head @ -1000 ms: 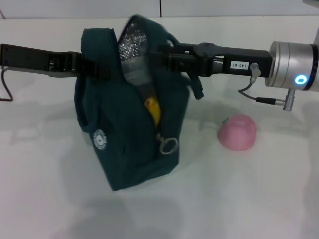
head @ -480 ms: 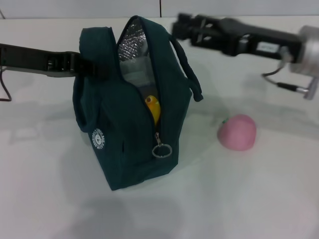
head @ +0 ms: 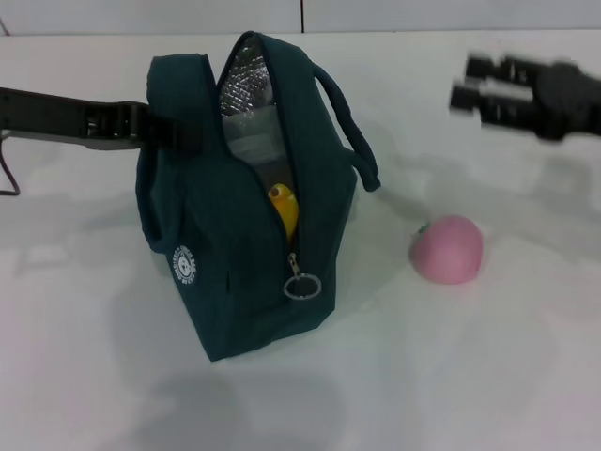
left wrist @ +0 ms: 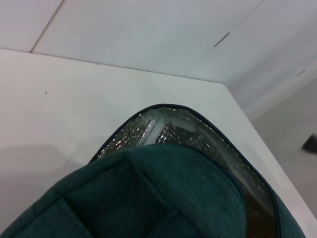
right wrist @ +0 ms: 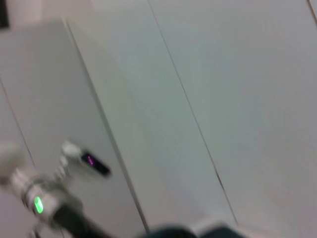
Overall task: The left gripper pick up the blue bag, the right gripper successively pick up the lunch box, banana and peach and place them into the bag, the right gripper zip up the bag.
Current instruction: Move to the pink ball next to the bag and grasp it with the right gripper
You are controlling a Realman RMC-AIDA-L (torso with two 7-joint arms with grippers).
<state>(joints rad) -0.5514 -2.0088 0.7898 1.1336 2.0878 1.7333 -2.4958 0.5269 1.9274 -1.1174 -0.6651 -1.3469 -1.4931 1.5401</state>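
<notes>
- Head view: the dark teal-blue fabric lunch bag (head: 249,202) stands on the white desk (head: 451,376), zip undone. The black left hand (head: 164,132) is clenched on the bag's rear edge. A yellow banana (head: 285,209) shows through the opening; the lunch box cannot be confirmed. The small round pink peach (head: 447,248) lies on the desk beside the bag, unpacked. The black right hand (head: 470,83) hovers beyond the peach, empty; grip open.
- Left wrist view: the bag's silver lining (left wrist: 168,134) is exposed.
- Right wrist view: the bag's top shows at the bottom edge.
- Judgement: peach and zipping remain.
</notes>
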